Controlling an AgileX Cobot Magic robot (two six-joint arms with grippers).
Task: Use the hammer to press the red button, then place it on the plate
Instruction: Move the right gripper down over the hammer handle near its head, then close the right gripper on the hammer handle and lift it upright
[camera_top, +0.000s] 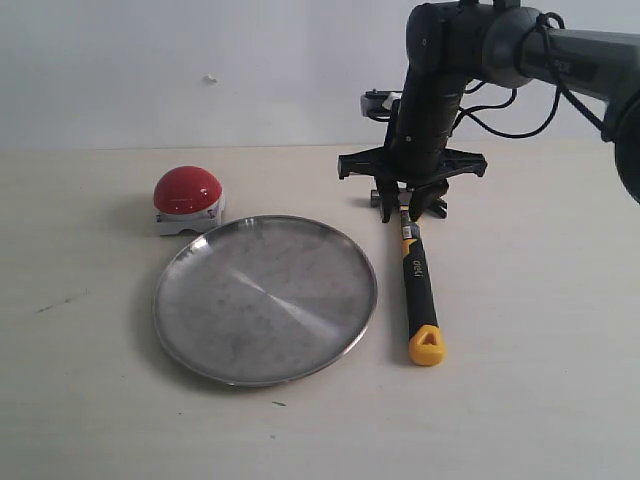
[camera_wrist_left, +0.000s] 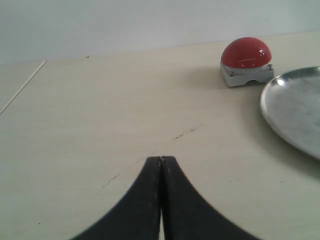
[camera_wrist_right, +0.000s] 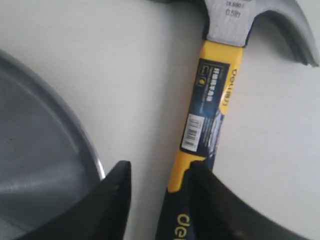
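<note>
The hammer (camera_top: 418, 290) lies flat on the table just right of the plate (camera_top: 265, 300), its yellow looped end toward the front. My right gripper (camera_top: 405, 205) hangs over its head end, hiding most of the head. In the right wrist view my right gripper (camera_wrist_right: 160, 170) stands open; the hammer (camera_wrist_right: 210, 100) runs under one finger, and a gap shows beside the other. The plate's rim (camera_wrist_right: 75, 135) lies close by. The red button (camera_top: 187, 190) sits behind the plate's left side. My left gripper (camera_wrist_left: 161, 159) is shut on nothing, above bare table, with the red button (camera_wrist_left: 246, 52) and plate (camera_wrist_left: 295, 107) ahead.
A pale wall backs the table. Faint dark scuffs (camera_wrist_left: 186, 133) mark the tabletop near the left gripper. The right arm's black body and cables (camera_top: 500, 60) reach in from the upper right.
</note>
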